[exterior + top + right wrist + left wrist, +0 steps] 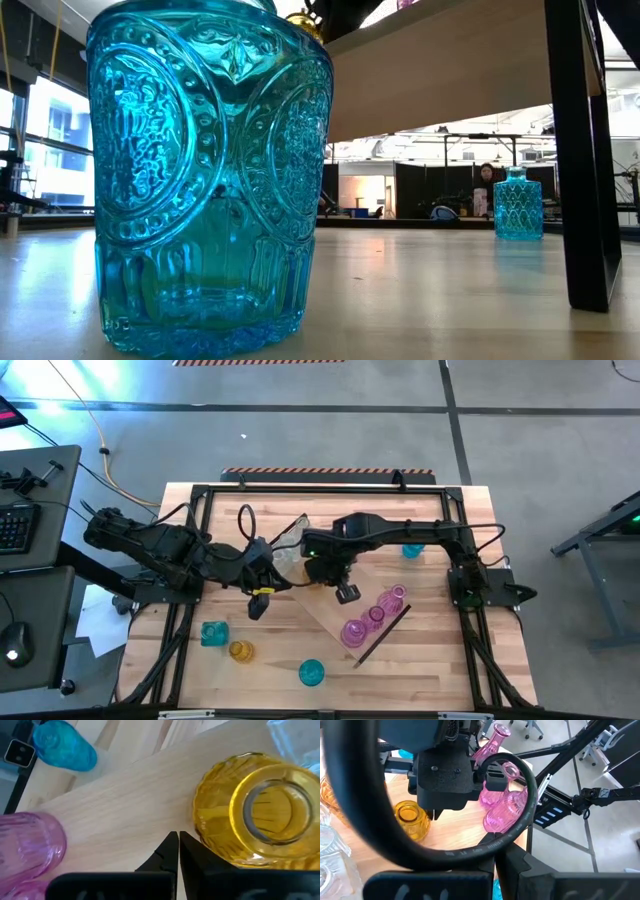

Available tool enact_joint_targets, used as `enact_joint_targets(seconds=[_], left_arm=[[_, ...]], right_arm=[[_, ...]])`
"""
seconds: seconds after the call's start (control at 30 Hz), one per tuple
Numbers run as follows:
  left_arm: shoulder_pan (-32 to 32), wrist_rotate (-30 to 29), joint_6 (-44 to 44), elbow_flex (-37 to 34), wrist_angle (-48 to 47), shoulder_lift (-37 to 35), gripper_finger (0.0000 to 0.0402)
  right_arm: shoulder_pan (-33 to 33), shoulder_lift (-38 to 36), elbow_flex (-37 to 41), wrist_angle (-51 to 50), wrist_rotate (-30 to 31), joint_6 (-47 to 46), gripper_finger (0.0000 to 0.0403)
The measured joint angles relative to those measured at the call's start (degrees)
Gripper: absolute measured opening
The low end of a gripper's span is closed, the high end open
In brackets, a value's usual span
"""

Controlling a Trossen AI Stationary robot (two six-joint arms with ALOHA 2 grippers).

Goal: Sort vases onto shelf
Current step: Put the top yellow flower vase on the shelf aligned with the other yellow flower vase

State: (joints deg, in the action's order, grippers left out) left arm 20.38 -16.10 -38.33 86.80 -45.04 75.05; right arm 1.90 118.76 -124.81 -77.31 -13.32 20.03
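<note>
Hovering over the middle of the shelf (pixel 345 610), the right gripper (pixel 347 593) has its fingers pressed together on nothing, tips just above the light board. The shelf lies slantwise on the table (pixel 430 660), its long axis running from the middle of the table toward the right front, with a thin dark end piece (pixel 382 635) marking its front-right end. Three pink vases (pixel 372 618) stand upright in a line along that end, necks up, crowding the room there. In the right wrist view a yellow vase (pixel 252 812) stands upright on the board just beside the closed fingertips, mouth facing up, and a pink one sits on the other side, and the bare strip of board between them is wide. The left gripper (pixel 260 603) sits just off the shelf's near-left end, also shut and empty, with clear vases (pixel 288 545) bunched beside it. Off the shelf, toward the table's front edge, stand a teal vase (pixel 214 633), a second yellow vase (pixel 240 651) and a round teal vase (pixel 312 673), spaced apart with bare wood around them. Another teal vase (pixel 412 550) stands behind the shelf, partly under the right arm.
</note>
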Motion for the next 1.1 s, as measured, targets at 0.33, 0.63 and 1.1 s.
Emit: enact_joint_targets(seconds=[0.33, 0.63, 1.1], left_arm=[[-0.02, -0.07, -0.04, 0.00, -0.02, 0.00, 0.0000], [-0.02, -0.07, -0.04, 0.02, 0.00, 0.00, 0.0000], [-0.02, -0.03, -0.04, 0.02, 0.88, 0.00, 0.0000]], right_arm=[[-0.05, 0.00, 0.00, 5.65, 0.48, -1.07, 0.0000], [-0.37, 0.00, 0.00, 8.34, 3.41, -2.01, 0.0000], [-1.27, 0.00, 0.00, 8.58, 6.08, -3.82, 0.0000]])
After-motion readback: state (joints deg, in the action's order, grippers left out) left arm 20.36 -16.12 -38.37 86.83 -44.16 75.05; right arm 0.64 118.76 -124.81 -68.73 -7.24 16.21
